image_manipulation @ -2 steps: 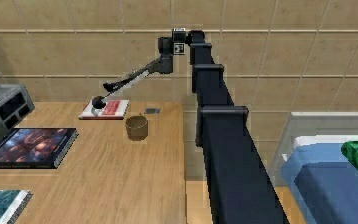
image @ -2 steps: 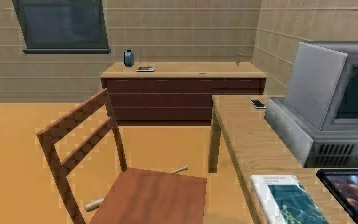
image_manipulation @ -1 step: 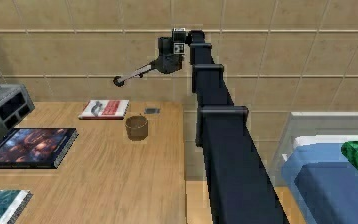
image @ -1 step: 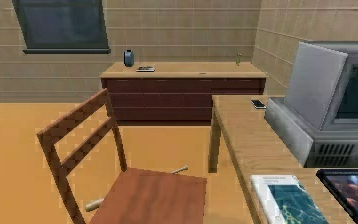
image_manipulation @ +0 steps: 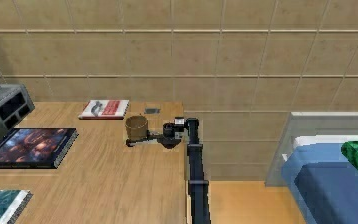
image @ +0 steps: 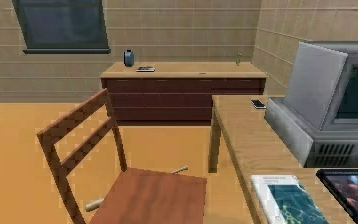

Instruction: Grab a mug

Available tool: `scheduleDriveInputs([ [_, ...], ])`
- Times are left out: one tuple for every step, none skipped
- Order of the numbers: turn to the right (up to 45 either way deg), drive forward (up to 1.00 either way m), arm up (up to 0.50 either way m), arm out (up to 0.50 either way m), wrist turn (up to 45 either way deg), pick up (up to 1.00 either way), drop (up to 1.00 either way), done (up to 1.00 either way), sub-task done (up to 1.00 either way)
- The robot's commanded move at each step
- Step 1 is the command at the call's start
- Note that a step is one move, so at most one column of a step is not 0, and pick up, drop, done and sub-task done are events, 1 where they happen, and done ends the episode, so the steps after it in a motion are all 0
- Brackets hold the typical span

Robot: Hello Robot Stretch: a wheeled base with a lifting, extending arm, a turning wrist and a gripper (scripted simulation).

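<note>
Left of the mug [image_manipulation: 138, 128]: red-white book [image_manipulation: 105, 108], dark book [image_manipulation: 27, 147].

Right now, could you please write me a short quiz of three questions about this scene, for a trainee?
1. True or false: the brown mug stands on the wooden desk.
2. What stands at the arm side view's right? A) a bed with a blue cover B) a sofa C) a bathtub
3. Can one tell whether the gripper holds the mug?
Key: 1 true; 2 A; 3 no, the mug stands on the desk at the gripper.

Wooden desk [image_manipulation: 117, 175] with dark book [image_manipulation: 29, 147], red-white book [image_manipulation: 105, 108]
</note>
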Motion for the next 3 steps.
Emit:
scheduleDriveInputs([
  [0.0,0.0,0.0,0.0,0.0,1.0,0.0,0.0,0.0],
  [0.0,0.0,0.1,0.0,0.0,0.0,0.0,0.0,0.0],
  [0.0,0.0,0.0,0.0,0.0,0.0,0.0,1.0,0.0],
])
